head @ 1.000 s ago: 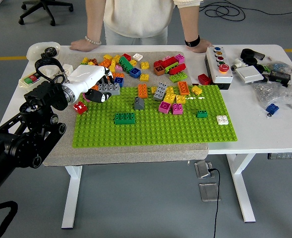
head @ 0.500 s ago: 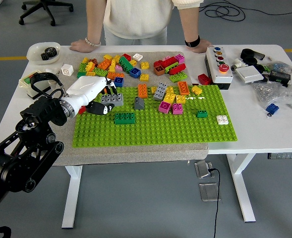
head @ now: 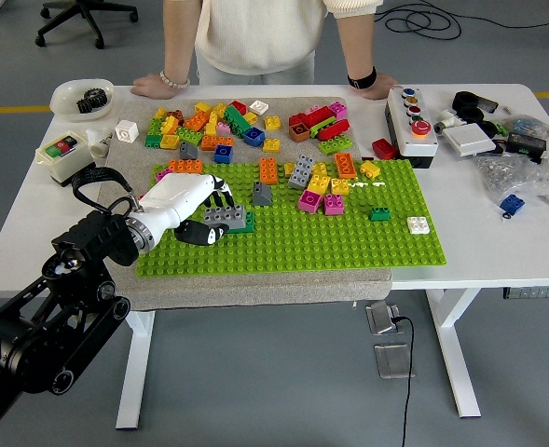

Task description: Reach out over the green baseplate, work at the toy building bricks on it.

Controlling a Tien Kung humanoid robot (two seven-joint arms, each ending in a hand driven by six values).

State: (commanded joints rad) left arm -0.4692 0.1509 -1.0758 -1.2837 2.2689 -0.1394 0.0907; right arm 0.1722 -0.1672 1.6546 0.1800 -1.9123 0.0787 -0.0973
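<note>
Low over the green baseplate (head: 293,237), the left robot hand (head: 195,212) curls around a grey brick (head: 226,216).

A single head view looks forward and down from high on the robot's side, far enough back to take in the whole white bench (head: 498,251), its legs and the grey floor beneath. The left hand (head: 192,212) enters from the lower left. Beyond the hand lies the green baseplate (head: 349,247), and farther off a person (head: 255,37) stands at the bench's far edge.
</note>
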